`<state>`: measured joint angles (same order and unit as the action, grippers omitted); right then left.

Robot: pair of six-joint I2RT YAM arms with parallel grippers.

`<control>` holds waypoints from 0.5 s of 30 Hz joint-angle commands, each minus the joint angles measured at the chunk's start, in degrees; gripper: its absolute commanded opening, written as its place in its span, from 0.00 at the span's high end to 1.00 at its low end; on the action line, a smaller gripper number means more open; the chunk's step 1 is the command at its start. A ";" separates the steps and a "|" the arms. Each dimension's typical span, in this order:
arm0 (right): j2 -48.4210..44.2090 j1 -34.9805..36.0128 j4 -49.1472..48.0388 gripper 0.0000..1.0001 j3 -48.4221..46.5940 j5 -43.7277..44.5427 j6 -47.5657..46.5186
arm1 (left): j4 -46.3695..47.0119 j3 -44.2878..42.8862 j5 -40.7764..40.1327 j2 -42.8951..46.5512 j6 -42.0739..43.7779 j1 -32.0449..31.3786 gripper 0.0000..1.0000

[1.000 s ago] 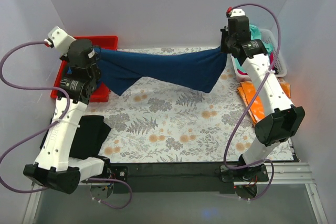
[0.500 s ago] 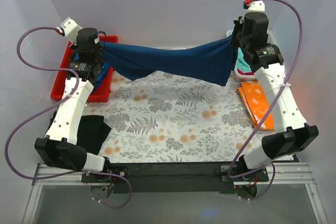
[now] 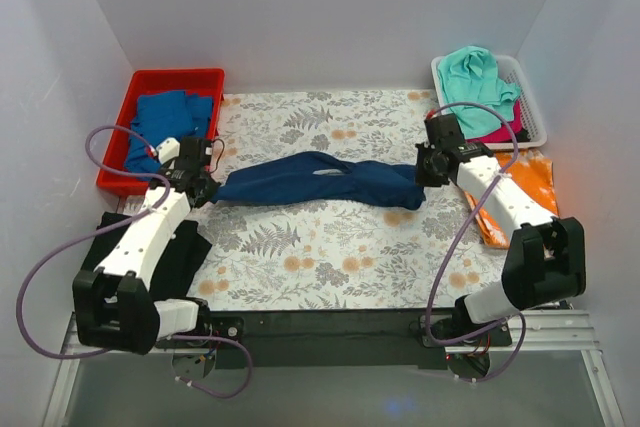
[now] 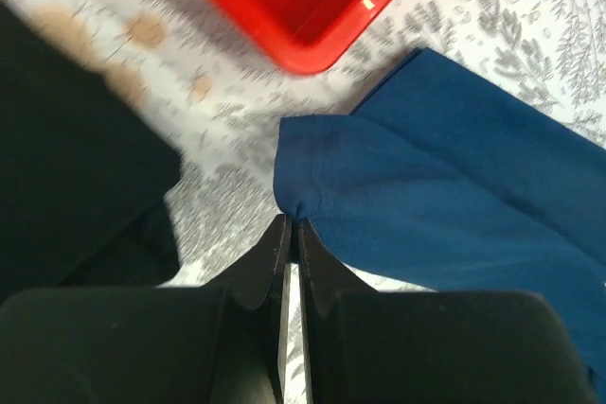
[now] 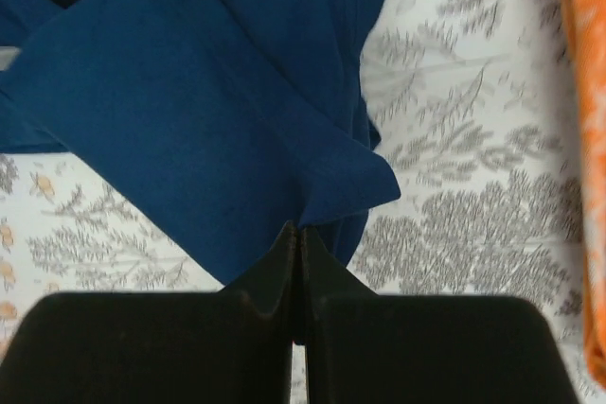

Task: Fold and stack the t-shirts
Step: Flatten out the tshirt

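A navy blue t-shirt (image 3: 320,179) lies stretched across the middle of the floral cloth, bunched lengthwise. My left gripper (image 3: 210,190) is shut on its left end; the left wrist view shows the hem of the navy t-shirt (image 4: 426,186) pinched at the tips of my left gripper (image 4: 292,224). My right gripper (image 3: 424,169) is shut on the right end, and in the right wrist view the navy t-shirt (image 5: 208,92) is nipped at a fold by my right gripper (image 5: 299,229). Other t-shirts: mid-blue (image 3: 160,122), teal (image 3: 475,72), pink (image 3: 500,132), orange (image 3: 505,197), black (image 3: 165,247).
The red bin (image 3: 135,87) at the back left holds the mid-blue shirt. A white basket (image 3: 530,97) at the back right holds the teal and pink ones. The orange shirt lies right of the cloth, the black one at the left near my left arm.
Both arms came down and toward the near side, lowering the navy t-shirt from hanging stretched in the air onto the floral cloth. Both grips stayed shut on it.
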<state>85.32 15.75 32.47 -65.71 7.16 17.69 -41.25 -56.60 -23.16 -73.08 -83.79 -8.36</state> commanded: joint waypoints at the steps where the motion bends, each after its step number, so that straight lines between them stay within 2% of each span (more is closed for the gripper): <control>1: -7.88 -0.19 3.63 0.99 3.56 -2.59 5.59 | -6.81 1.05 -0.48 9.08 -4.81 0.36 1.00; 3: -8.94 -0.02 6.10 0.98 4.62 -2.50 7.87 | -8.40 1.49 -1.36 9.53 -5.15 0.36 1.00; 6: -9.38 0.68 10.50 0.74 5.68 -1.63 9.37 | -11.03 1.75 -1.63 8.31 -5.77 0.36 1.00; 7: -9.29 0.60 11.38 0.70 5.77 -1.10 9.55 | -11.47 2.02 -1.63 7.96 -6.56 0.36 1.00; 12: -9.21 0.95 14.11 0.62 4.81 1.10 9.20 | -10.96 3.77 -0.23 6.98 -7.27 0.36 1.00; 15: -8.07 0.95 14.11 0.61 3.67 1.37 8.59 | -10.34 4.21 0.22 6.55 -7.35 0.36 1.00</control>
<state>76.51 16.43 44.88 -60.53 7.22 25.65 -51.29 -52.66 -23.20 -67.13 -89.97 -8.34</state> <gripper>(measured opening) 0.384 0.020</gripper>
